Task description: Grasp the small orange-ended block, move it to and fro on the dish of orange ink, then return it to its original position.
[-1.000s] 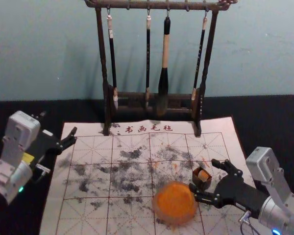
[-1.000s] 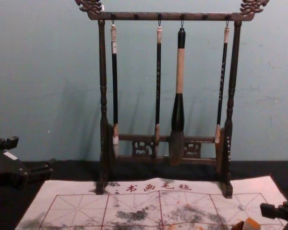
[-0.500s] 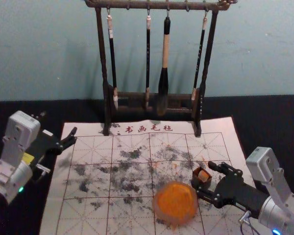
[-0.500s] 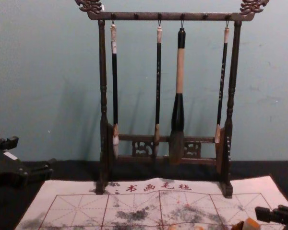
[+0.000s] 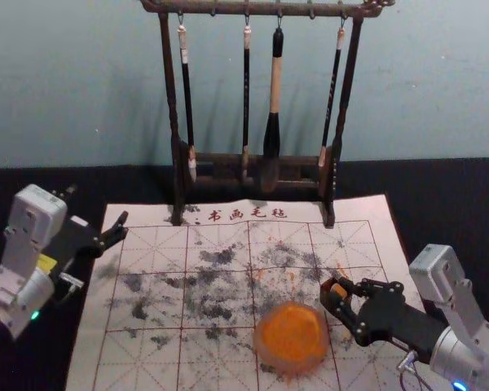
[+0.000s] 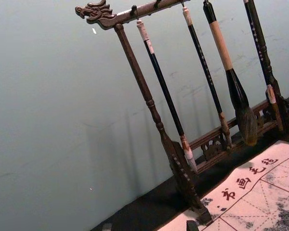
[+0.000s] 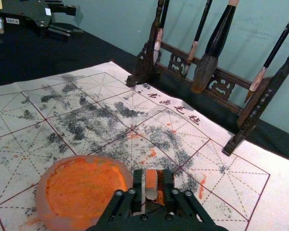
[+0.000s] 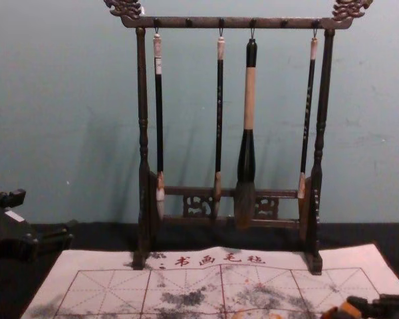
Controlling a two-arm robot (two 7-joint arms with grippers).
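The small block (image 5: 338,291) has an orange end and stands in a small dark holder (image 5: 328,299) on the mat, just right of and behind the orange ink dish (image 5: 291,336). My right gripper (image 5: 341,290) is shut on it from the right. In the right wrist view the block (image 7: 151,180) sits between the fingertips of my right gripper (image 7: 152,184), beside the dish (image 7: 84,187). At the mat's left edge my left gripper (image 5: 98,207) is parked open; in its wrist view, tips of the left gripper (image 6: 149,226) stand apart with nothing between them.
A dark wooden rack (image 5: 337,138) with several hanging brushes stands across the mat's back edge. The ink-stained writing mat (image 5: 159,244) lies on a black tabletop (image 5: 448,204), with a plain wall behind.
My right gripper's fingers, wide apart around the block and its holder before, have come together on the block. The left arm, dish and rack are unmoved.
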